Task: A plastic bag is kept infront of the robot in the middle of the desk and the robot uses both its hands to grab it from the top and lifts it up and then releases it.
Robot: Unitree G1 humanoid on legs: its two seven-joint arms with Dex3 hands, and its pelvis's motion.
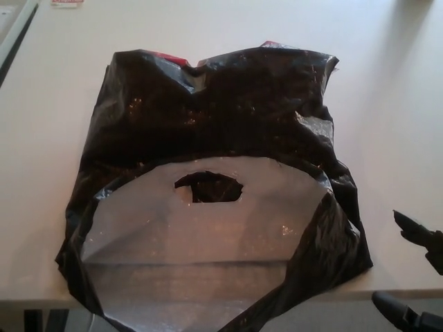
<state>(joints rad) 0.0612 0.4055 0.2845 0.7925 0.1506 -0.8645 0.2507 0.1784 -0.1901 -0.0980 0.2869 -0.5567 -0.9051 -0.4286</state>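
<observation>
Black plastic bag [214,131] lying flat across the centre of the frame on a pale desk [394,104], crumpled and glossy, reflecting small specks of light. Grey inner face of the bag's mouth [201,242] showing in the lower centre, spreading open toward the bottom edge of the frame and overhanging the near edge of the desk. Oval handle cut-out [208,187] sitting just below mid-frame, showing dark plastic through it. Slivers of red [169,57] peeking out along the bag's upper edge, at upper centre; what they belong to not being discernible.

Right hand [415,277] entering at the lower right corner of the frame, only partly visible: one black fingertip [410,227] pointing left over the desk surface, a second dark digit [391,307] showing lower down, beyond the desk's near edge. Digits standing wide apart, holding nothing. Hand sitting near the bag's right lower corner, apart from it, not touching.

Left hand not appearing anywhere in the frame.

Small red-and-white object [67,3] lying at the top left edge of the frame, cropped and too small to identify. Dark strip [14,41] running diagonally along the upper left, at the desk's side edge.
</observation>
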